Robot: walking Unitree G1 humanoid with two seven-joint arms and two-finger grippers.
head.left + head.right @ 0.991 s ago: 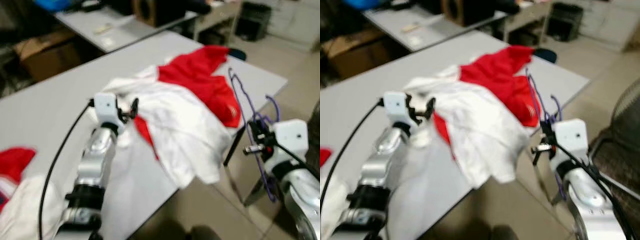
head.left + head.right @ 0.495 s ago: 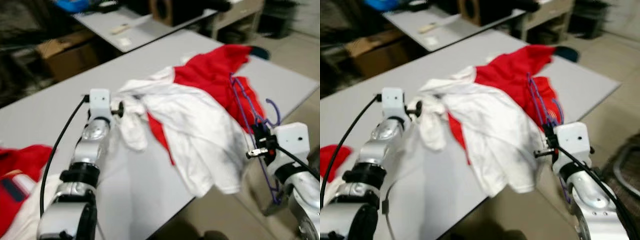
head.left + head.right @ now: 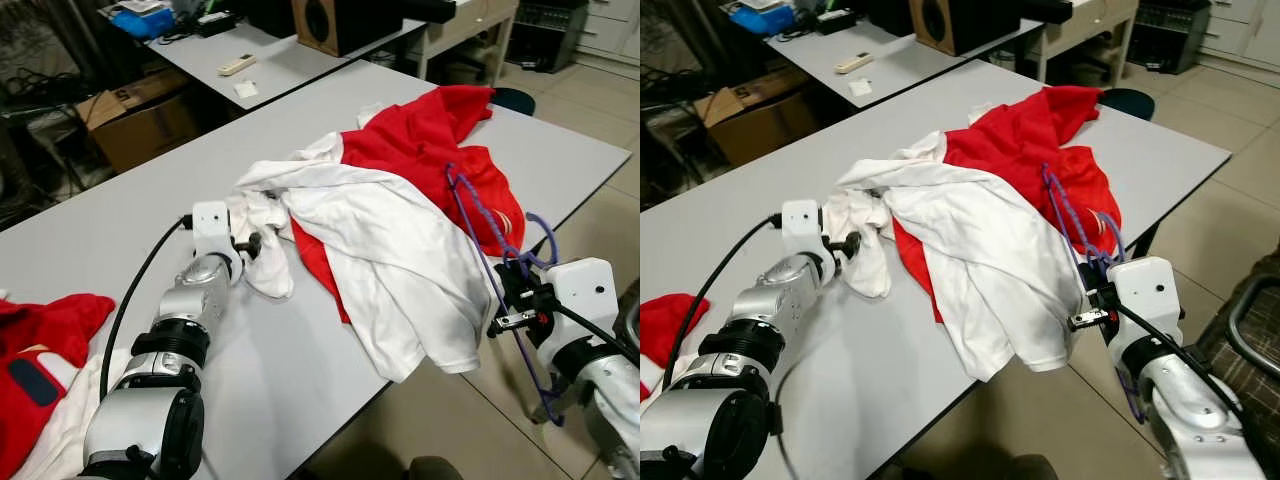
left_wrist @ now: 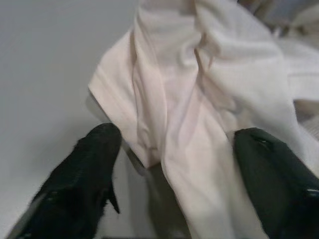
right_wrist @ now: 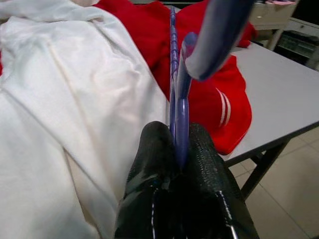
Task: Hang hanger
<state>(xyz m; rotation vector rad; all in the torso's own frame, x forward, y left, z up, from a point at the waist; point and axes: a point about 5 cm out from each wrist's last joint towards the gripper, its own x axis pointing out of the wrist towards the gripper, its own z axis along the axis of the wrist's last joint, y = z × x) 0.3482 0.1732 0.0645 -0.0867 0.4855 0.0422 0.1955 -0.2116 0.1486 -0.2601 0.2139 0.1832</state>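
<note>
A purple hanger (image 3: 487, 240) stands upright off the table's right edge, its hook by the red cloth. My right gripper (image 3: 510, 300) is shut on the hanger's (image 5: 176, 84) stem, fingers (image 5: 154, 164) pressed together around it. A red and white garment (image 3: 390, 220) lies heaped across the grey table (image 3: 90, 250). My left gripper (image 3: 250, 243) rests low on the table, open, its fingers (image 4: 94, 159) on either side of a white sleeve (image 4: 199, 99) of that garment.
Another red and white garment (image 3: 40, 370) lies at the table's near left corner. Behind stand a second table (image 3: 290, 50) with a remote, a cardboard box (image 3: 140, 115) and a speaker (image 3: 345, 20). Tiled floor (image 3: 600, 220) lies to the right.
The camera has shifted and sharpened. My left gripper has dropped from above the white cloth to the table, at the sleeve. The right gripper keeps the hanger, a little lower.
</note>
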